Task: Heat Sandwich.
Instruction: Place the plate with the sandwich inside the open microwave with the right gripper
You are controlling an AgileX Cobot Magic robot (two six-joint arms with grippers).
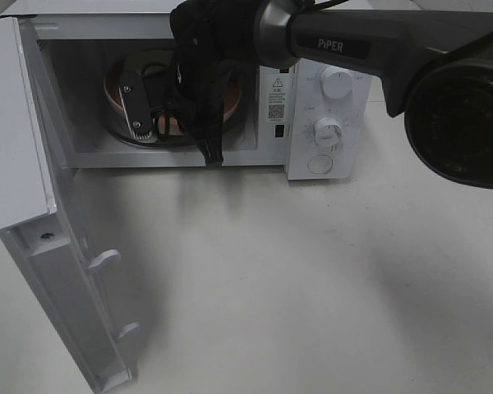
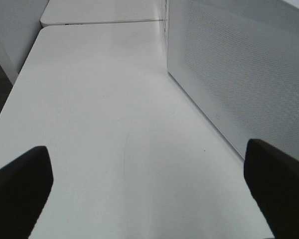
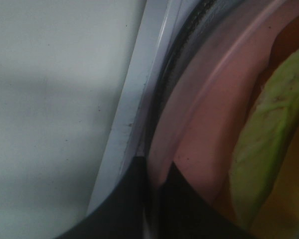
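The sandwich (image 3: 269, 134) lies on a round pink plate (image 3: 199, 129); the right wrist view shows its pale green filling and a bit of tan crust. My right gripper (image 3: 154, 184) is shut on the plate's near rim, just inside the microwave's front sill. From above, the right gripper (image 1: 177, 131) reaches into the open microwave (image 1: 324, 107) and covers most of the plate (image 1: 119, 90), hiding the sandwich there. My left gripper (image 2: 149, 194) stands open over the bare table with nothing between its fingers, beside the microwave's perforated side wall (image 2: 239, 74).
The microwave door (image 1: 41, 222) swings wide open to the left and juts over the white table (image 1: 312, 287). Two dials (image 1: 335, 82) sit on the control panel at the right. The plate rests on the glass turntable (image 3: 189, 45).
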